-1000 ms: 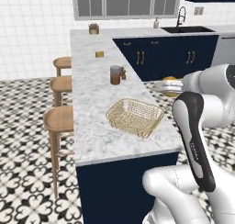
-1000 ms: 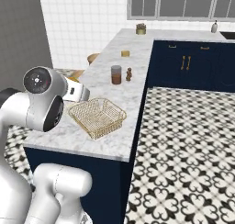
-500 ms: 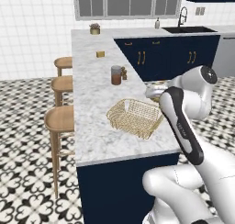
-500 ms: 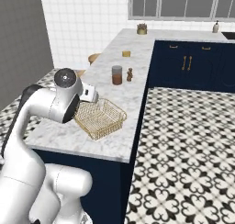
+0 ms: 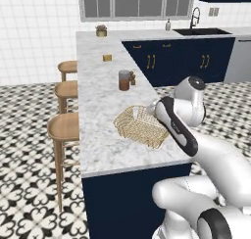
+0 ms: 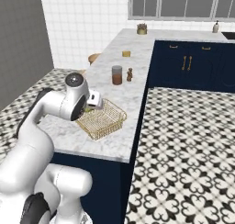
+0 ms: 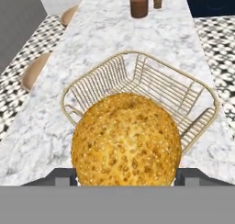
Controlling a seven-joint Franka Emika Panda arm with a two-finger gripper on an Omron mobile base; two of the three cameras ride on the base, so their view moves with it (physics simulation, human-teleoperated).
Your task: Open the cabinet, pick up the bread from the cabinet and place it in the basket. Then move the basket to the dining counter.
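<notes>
Pincer (image 7: pixel 126 179): I grip the bread (image 7: pixel 126 140) between wide-set jaws.
Basket (image 7: pixel 193 97): on the dining counter (image 7: pixel 110 30), bare inside, under my bread.

The arm bends forward from the base, elbow raised, wrist turned down. The gripper (image 7: pixel 126 175) holds the bread (image 7: pixel 126 140) between wide-set fingers (image 7: pixel 62 176), pointing toward twelve o'clock.

A brown jar (image 5: pixel 124 80) stands beside a small pepper mill (image 5: pixel 132 79) — yellow block (image 5: pixel 107 58) farther back.
</notes>
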